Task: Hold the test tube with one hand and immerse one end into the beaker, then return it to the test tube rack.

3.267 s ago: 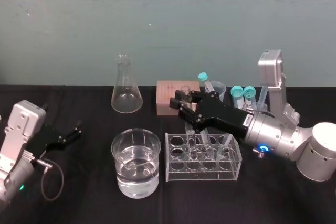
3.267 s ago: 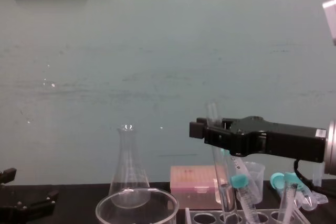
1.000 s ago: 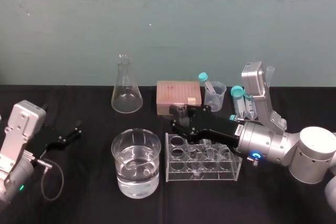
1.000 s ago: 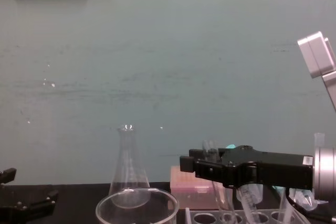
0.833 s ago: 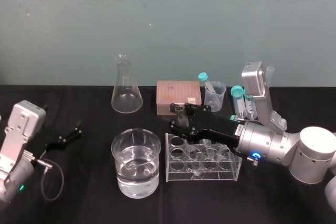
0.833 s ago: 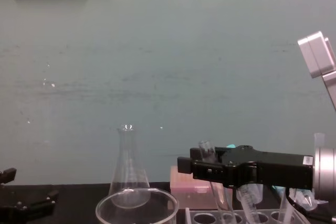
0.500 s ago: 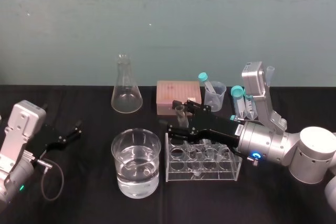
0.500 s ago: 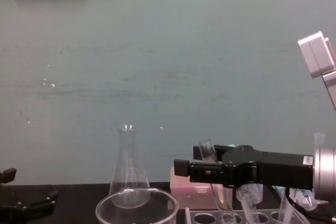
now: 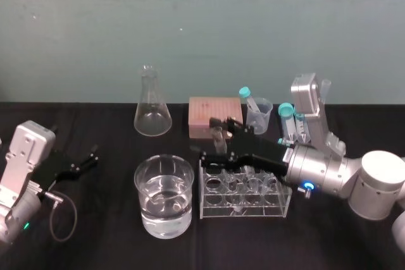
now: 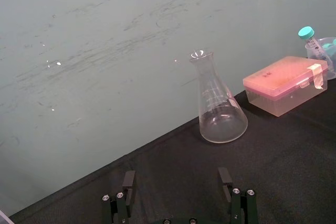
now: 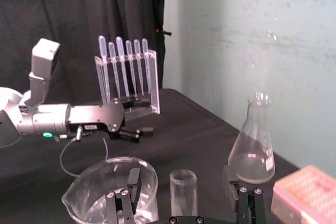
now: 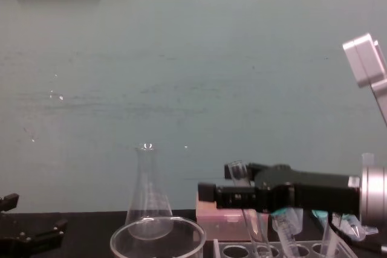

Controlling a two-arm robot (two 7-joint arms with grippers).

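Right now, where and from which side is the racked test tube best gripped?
Grip the test tube at its bare top, above the test tube rack, from the robot's right: it stands nearly upright, lower part in a hole. The open right tool brackets it.

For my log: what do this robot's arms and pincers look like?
Both arms are silver metal ending in black two-fingered pincers. The right pincer sits on a black forearm with a white label, then a silver joint with a blue ring light. The left pincer has a boxy silver housing, a green light and a looping grey cable.
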